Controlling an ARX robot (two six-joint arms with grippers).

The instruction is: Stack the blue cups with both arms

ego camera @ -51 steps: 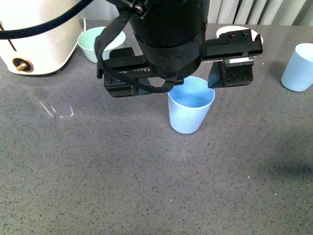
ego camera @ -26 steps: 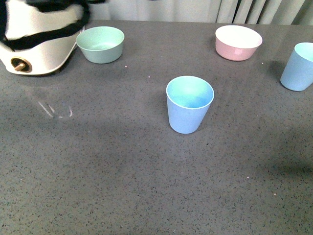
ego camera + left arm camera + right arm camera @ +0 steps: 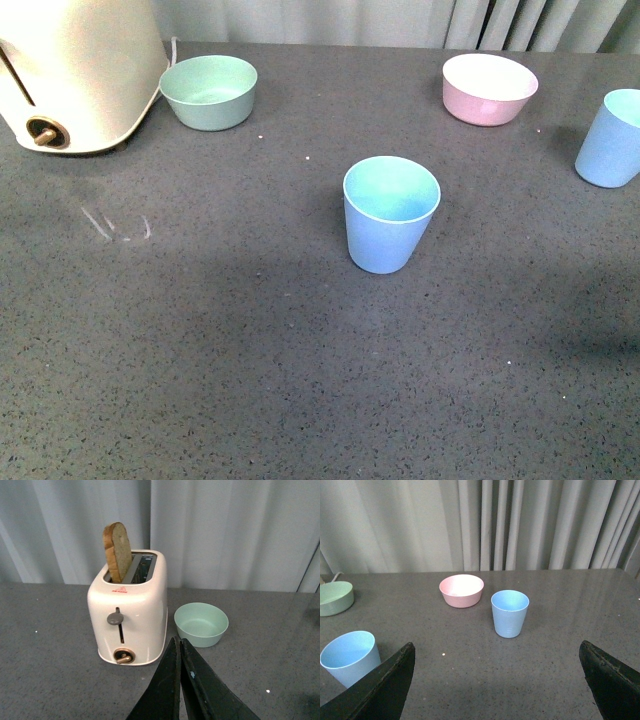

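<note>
Blue cups (image 3: 510,613) (image 3: 350,657) stand apart ahead of the spread right gripper (image 3: 496,650); left gripper (image 3: 178,642) clenched.

A dark grey table (image 3: 250,380) with fine light speckles fills nearly the whole front view, and it has a few whitish marks (image 3: 115,225) at the left of the frame. Along the upper edge a pale grey curtain (image 3: 500,20) hangs in vertical folds. The light is soft, with broad faint shadows on the table.
</note>
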